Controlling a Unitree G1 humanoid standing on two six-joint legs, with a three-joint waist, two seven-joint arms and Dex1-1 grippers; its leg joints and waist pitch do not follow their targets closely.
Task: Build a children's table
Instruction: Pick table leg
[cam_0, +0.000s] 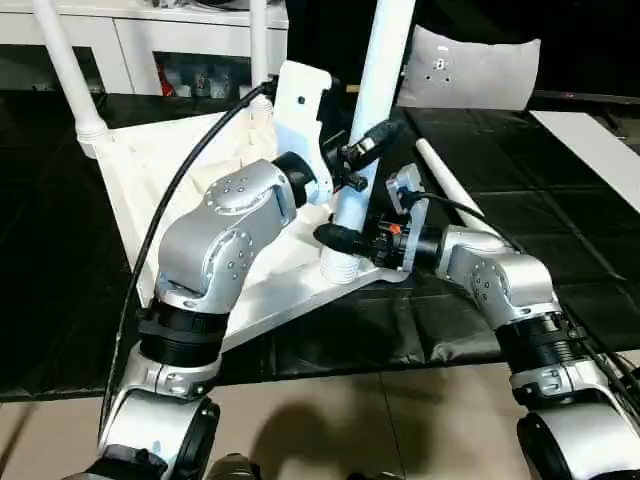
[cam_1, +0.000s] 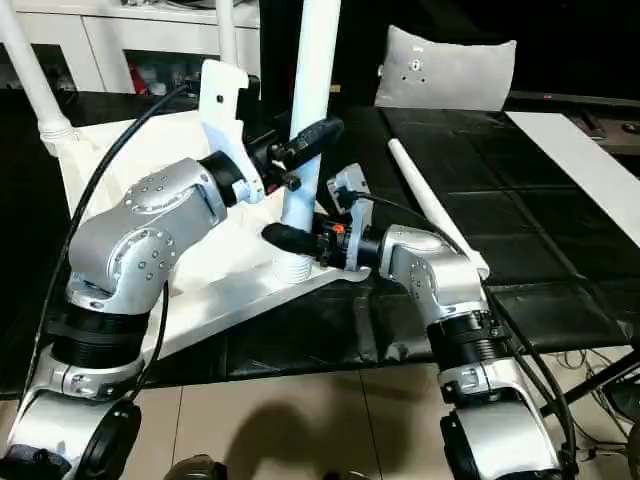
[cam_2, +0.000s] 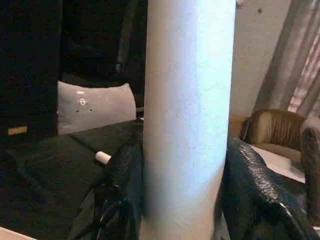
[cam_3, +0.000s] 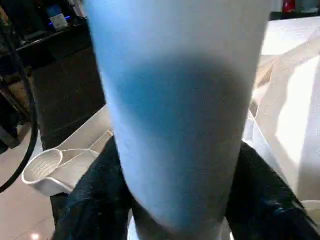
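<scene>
Grippers (cam_0: 352, 190) (both) around leg (cam_0: 375, 120)

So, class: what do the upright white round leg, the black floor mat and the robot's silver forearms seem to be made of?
Upright white round leg: probably plastic, smooth, matte, uniformly white.
Black floor mat: likely vinyl or leatherette, with glossy, creased, quilted squares.
Silver forearms: seemingly brushed metal, with a satin sheen and visible screws.

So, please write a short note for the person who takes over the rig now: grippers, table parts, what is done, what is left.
Left gripper: shut on the upright leg, higher up.
Right gripper: around the same leg near its base; whether it grips, I cannot tell.
Table top: upside down on the black floor mat.
Done: two far legs stand in their corner sockets; the held leg stands at the near socket.
Left: seat this leg if it is loose, then fit the loose leg lying on the mat.
</scene>
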